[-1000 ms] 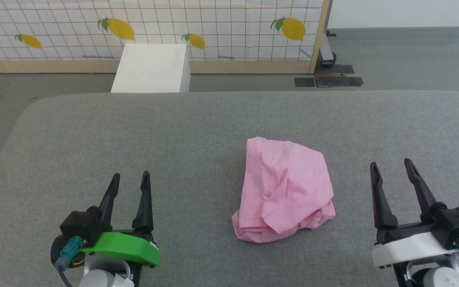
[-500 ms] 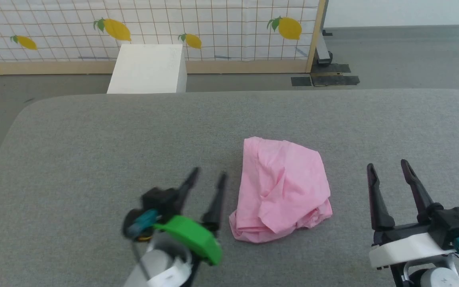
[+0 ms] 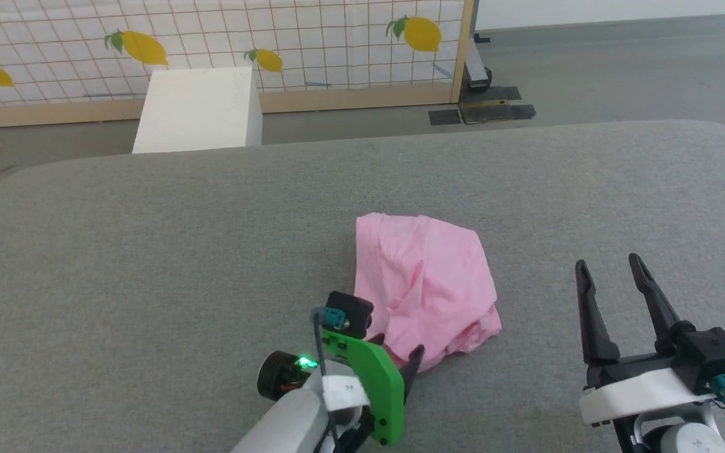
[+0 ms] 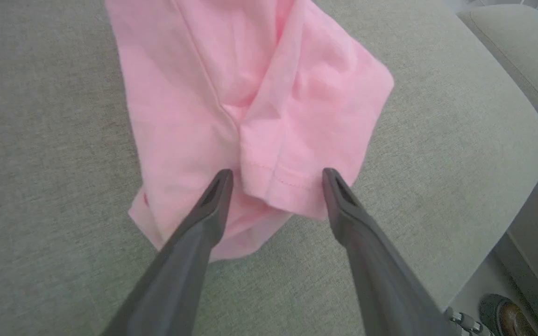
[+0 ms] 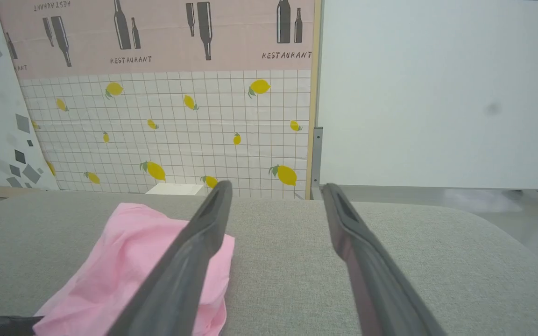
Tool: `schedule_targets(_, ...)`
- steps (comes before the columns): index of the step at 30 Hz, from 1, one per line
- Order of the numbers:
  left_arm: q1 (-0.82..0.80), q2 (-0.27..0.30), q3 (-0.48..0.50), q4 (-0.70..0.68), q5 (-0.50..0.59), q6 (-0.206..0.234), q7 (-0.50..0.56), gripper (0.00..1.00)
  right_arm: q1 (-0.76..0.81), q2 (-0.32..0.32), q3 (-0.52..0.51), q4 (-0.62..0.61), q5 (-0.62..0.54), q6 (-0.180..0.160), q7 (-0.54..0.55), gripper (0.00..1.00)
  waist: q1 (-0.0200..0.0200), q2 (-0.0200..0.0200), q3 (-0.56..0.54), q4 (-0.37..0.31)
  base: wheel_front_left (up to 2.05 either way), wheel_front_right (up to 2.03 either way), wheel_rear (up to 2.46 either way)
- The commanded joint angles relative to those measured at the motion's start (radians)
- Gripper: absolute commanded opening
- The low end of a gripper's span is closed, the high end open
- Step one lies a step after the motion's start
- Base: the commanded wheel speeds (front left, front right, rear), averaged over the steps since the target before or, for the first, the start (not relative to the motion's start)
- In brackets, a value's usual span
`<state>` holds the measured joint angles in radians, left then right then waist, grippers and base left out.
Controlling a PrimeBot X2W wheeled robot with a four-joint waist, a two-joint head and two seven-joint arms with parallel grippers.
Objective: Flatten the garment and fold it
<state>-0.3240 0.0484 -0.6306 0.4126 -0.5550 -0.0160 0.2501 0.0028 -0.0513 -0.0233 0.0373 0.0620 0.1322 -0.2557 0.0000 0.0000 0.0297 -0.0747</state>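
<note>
The garment [image 3: 425, 283] is a crumpled heap of light pink cloth on the grey padded table, right of centre. My left gripper [image 3: 397, 349] is at its near edge and open. In the left wrist view the two fingers straddle a stitched hem of the garment [image 4: 231, 93], and the left gripper [image 4: 277, 173] holds nothing. My right gripper [image 3: 608, 264] stands open to the right of the heap, apart from it, fingers pointing away from me. The right wrist view has the right gripper [image 5: 277, 185] over bare table with the garment [image 5: 143, 252] at lower left.
The grey padded table [image 3: 148, 251] stretches wide to the left and beyond the heap. A white box [image 3: 196, 110] stands on the floor past the far edge, before a lemon-patterned screen [image 3: 274, 38]. The table's rounded edge [image 4: 535, 140] lies well away from the heap.
My left arm has swung right, from the lower left to the garment's near edge. The head camera has turned, shifting the whole picture left. The right gripper and garment have stayed put.
</note>
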Motion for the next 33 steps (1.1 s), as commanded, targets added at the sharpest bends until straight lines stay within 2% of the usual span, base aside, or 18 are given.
schedule_targets(1,-0.022,0.002,-0.004,0.001,-0.014,0.010,0.025,1.00,0.004,0.001,0.001,0.003,0.004,-0.002,-0.004,1.00,0.0000,0.0000,0.005,-0.007,0.00,0.00,0.00)
schedule_targets(4,-0.035,0.002,-0.017,-0.004,-0.022,0.014,0.070,1.00,0.002,0.001,0.003,0.006,0.005,-0.002,-0.004,1.00,0.0000,0.0000,0.005,-0.015,0.00,0.00,0.00)
schedule_targets(5,-0.041,0.002,-0.021,-0.009,-0.021,0.013,0.076,0.70,0.002,0.001,0.004,0.007,0.006,-0.002,-0.004,1.00,0.0000,0.0000,0.004,-0.017,0.00,0.00,0.00)
schedule_targets(6,-0.044,0.002,-0.026,-0.011,-0.021,0.011,0.081,0.26,0.002,0.001,0.004,0.007,0.006,-0.002,-0.004,1.00,0.0000,0.0000,0.004,-0.019,0.00,0.00,0.00)
schedule_targets(7,-0.048,0.002,-0.032,-0.013,-0.019,0.006,0.087,0.00,0.002,0.001,0.005,0.008,0.007,-0.002,-0.005,1.00,0.0000,0.0000,0.003,-0.021,0.00,0.00,0.00)
schedule_targets(10,-0.061,0.002,-0.042,-0.024,-0.011,-0.006,0.074,0.00,0.001,0.001,0.005,0.008,0.008,-0.002,-0.005,1.00,0.0000,0.0000,0.001,-0.023,0.00,0.00,0.00)
schedule_targets(14,-0.097,0.002,-0.055,-0.041,0.001,-0.031,0.007,0.00,0.001,0.001,0.000,0.006,0.011,-0.002,-0.005,1.00,0.0000,0.0000,0.004,-0.019,0.00,0.00,0.00)
schedule_targets(21,-0.239,0.002,-0.134,-0.151,-0.066,-0.072,-0.172,0.00,-0.005,0.001,-0.009,0.003,0.015,-0.002,-0.005,1.00,0.0000,0.0000,0.016,-0.004,0.00,0.00,0.00)
schedule_targets(25,-0.329,0.002,-0.168,-0.223,-0.123,-0.078,-0.285,0.00,-0.009,0.001,-0.007,0.004,0.017,-0.002,-0.006,1.00,0.0000,0.0000,0.019,-0.001,0.00,0.00,0.00)
schedule_targets(30,-0.403,0.002,-0.162,-0.280,-0.180,-0.048,-0.397,0.00,-0.008,0.001,-0.007,0.005,0.019,-0.002,-0.006,1.00,0.0000,0.0000,0.019,0.002,0.00,0.00,0.00)
schedule_targets(33,-0.404,0.012,-0.122,-0.257,-0.179,0.004,-0.421,0.00,-0.007,0.001,-0.007,0.006,0.020,-0.002,-0.006,1.00,0.0000,0.0000,0.019,0.004,0.00,0.00,0.00)
